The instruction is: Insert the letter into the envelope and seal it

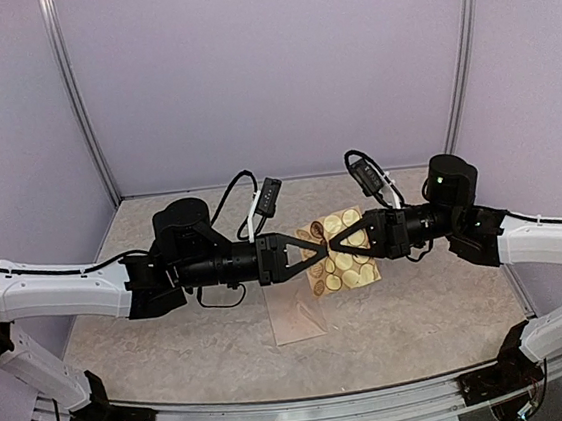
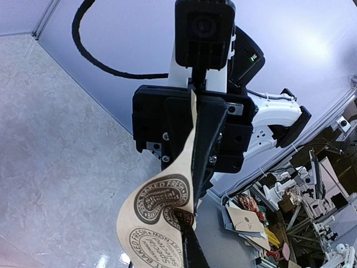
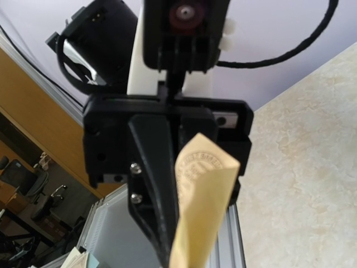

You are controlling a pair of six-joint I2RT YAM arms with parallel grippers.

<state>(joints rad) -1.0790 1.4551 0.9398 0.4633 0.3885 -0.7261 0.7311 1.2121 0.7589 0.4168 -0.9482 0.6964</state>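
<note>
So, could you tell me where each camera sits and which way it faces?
Top external: above and behind the bases, looking down on the table; both arms show, left tool and right tool shut on the sticker sheet.
Left wrist: on the left arm, facing the right tool head-on; own fingertip at bottom.
Right wrist: mirrored, facing the left tool.
Shared: all show the sticker sheet.

Soft even light, close-ups apparently blurry

Tan matt paper sticker sheet; pale paper envelope; mottled stone-look table.
</note>
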